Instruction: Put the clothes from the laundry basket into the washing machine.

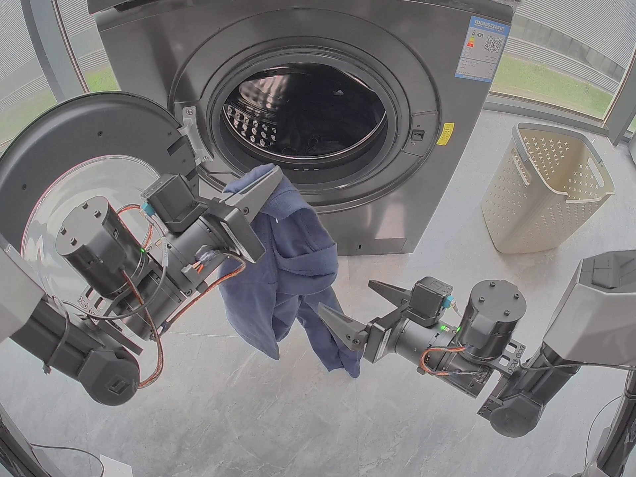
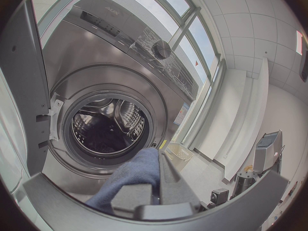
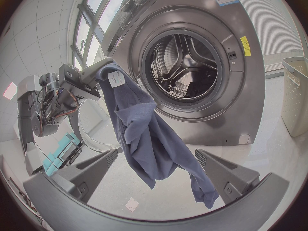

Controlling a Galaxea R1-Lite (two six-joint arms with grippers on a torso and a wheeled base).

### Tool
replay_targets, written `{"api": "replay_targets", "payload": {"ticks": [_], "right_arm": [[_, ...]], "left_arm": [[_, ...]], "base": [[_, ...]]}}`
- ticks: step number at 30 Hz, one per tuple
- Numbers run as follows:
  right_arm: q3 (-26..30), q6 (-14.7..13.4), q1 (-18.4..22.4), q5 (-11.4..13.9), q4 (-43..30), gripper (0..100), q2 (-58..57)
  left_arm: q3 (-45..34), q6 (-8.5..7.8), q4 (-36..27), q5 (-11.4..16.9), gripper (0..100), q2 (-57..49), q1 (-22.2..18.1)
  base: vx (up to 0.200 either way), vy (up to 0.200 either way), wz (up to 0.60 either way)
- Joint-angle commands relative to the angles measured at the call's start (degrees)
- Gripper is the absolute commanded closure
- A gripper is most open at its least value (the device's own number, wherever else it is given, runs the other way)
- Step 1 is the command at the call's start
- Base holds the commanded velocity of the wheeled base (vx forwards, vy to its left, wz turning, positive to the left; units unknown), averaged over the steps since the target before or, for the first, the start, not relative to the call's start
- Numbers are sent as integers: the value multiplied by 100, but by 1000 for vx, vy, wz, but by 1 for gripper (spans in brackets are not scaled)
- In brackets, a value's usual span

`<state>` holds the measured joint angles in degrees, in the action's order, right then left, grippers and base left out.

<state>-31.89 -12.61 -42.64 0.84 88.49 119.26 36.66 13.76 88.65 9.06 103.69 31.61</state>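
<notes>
Left gripper [image 1: 268, 179] pinching blue garment [image 1: 291, 273], right gripper [image 1: 346, 297] spread beside its hem, dark heap [image 1: 318, 137] in washing machine [image 1: 424, 187] indistinct

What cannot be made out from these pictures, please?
- Head view: laundry basket bottom, hidden by its own wall.
- Right wrist view: dark item in the washing machine drum, too shadowed to identify.
- Left wrist view: grip point of the left tool, covered by the blue garment.

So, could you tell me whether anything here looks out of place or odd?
Nothing is spilled or damaged. The blue garment hangs bunched from the left gripper in front of the open washing machine, its tail dangling low near the open right gripper.
</notes>
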Motion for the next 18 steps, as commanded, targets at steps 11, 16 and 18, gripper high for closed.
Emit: {"api": "replay_targets", "payload": {"ticks": [11,16,18], "right_arm": [[-1012,-49,-51,4,-7,0,493],[-1390,-23,-42,4,1,0,713],[-1504,-14,-34,-14,1,0,809]], "left_arm": [[-36,-5,3,8,100,-16,38],[-36,4,3,8,100,-33,38],[-18,4,3,8,100,-60,38]], "base": [[0,0,0],[0,0,0],[0,0,0]]}}
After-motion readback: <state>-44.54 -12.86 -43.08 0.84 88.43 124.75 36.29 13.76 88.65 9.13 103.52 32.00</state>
